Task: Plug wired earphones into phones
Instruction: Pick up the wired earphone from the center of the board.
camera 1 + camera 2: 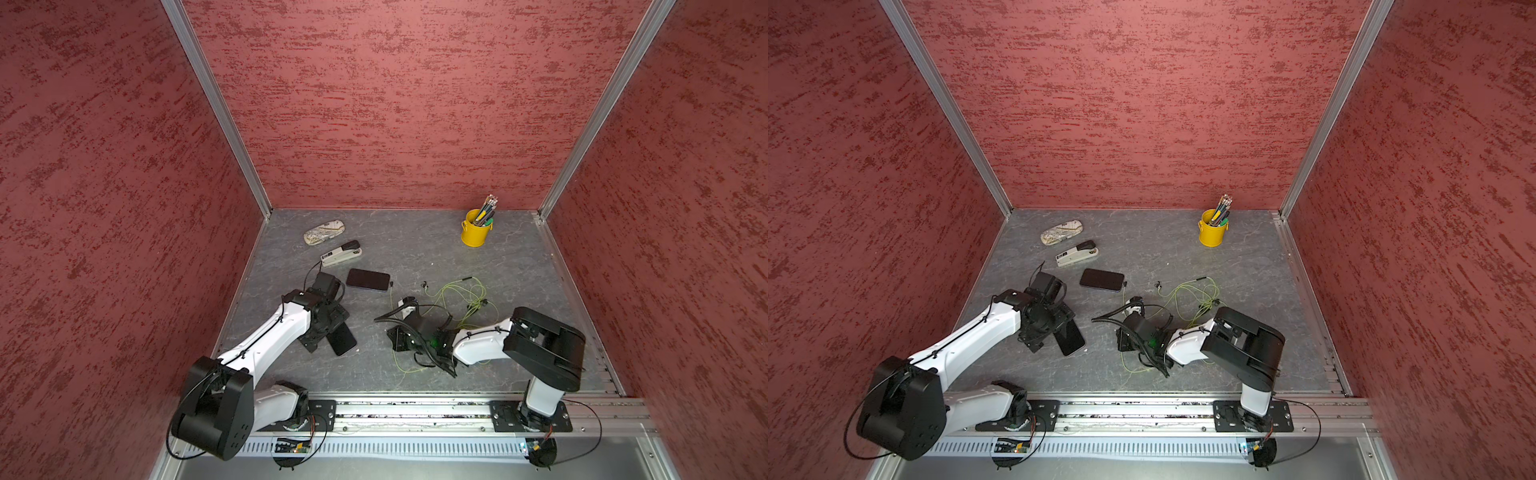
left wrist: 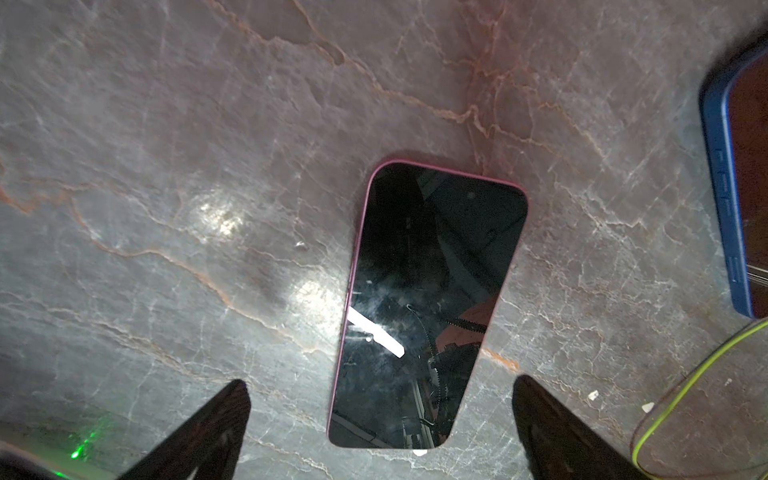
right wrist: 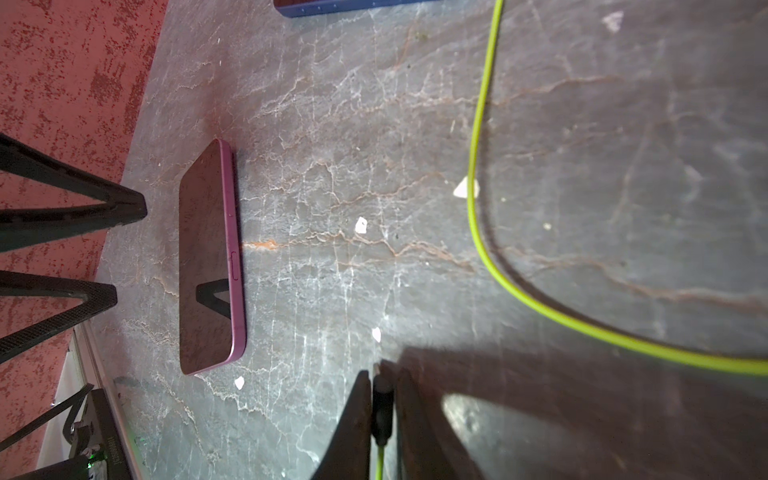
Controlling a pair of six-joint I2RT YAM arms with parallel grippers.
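**Plug pinched, phone waiting**

Your right gripper pinches the black plug of a yellow-green earphone cable. Your left gripper gapes wide above the pink-edged phone, flat on the bench.

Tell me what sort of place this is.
Probably a robot test booth staged as a desk: red panel walls in aluminium framing, arms mounted on a rail, a stapler and pen pot.

Dim wrist views, white glare streak on the phone (blurred edges); brighter, even top views.
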